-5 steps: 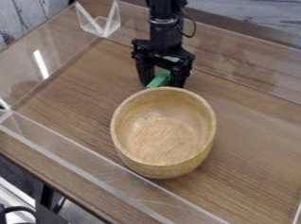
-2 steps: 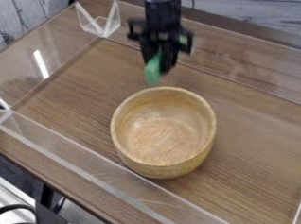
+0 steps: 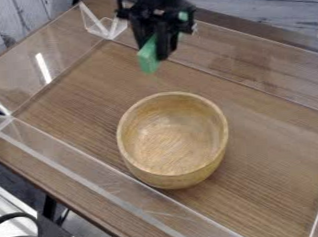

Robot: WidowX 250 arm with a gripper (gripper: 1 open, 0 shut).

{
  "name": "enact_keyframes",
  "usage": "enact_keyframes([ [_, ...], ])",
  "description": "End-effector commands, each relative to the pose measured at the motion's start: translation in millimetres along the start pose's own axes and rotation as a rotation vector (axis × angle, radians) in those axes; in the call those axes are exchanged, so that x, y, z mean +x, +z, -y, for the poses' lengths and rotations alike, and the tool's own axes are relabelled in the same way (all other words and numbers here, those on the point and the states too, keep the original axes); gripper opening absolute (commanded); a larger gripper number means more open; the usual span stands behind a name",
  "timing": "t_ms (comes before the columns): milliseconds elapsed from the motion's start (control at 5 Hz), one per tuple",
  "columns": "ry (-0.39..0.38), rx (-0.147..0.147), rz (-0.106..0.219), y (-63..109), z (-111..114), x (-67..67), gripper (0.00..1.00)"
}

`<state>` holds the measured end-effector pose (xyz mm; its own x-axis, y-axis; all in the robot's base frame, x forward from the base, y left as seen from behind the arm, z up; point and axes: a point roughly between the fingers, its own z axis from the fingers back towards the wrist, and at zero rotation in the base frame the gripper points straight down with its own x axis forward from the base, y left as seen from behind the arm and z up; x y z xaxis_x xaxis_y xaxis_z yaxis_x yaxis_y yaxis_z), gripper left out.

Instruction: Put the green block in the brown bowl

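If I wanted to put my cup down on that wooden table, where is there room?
Bare wood lies left of the round tan wooden bowl up to the clear wall, and right of it. The bowl's inside is empty. The far end is busier: the gripper holds the green block in the air there.

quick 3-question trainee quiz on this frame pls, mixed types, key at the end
1. True or false: the green block is lying inside the brown bowl.
2. What is the claw doing? A) hanging open over the bowl B) shut on the green block, holding it clear of the table C) resting on the bowl's rim
3. What does the bowl hold right now?

Key
1. False: it hangs from the claw, up and to the left of the bowl in the picture.
2. B
3. Nothing; its pale inside is bare.
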<state>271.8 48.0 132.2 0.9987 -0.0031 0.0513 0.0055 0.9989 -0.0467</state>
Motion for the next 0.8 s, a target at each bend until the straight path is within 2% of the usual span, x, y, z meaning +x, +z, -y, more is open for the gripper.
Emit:
enact_keyframes([
  [0, -0.049, 0.010, 0.017, 2.2, 8, -27.1, 0.00],
  [200, -0.075, 0.016, -0.020, -16.8, 14, -48.1, 0.00],
  [600, -0.116, 0.037, -0.064, -50.5, 22, -71.8, 0.00],
])
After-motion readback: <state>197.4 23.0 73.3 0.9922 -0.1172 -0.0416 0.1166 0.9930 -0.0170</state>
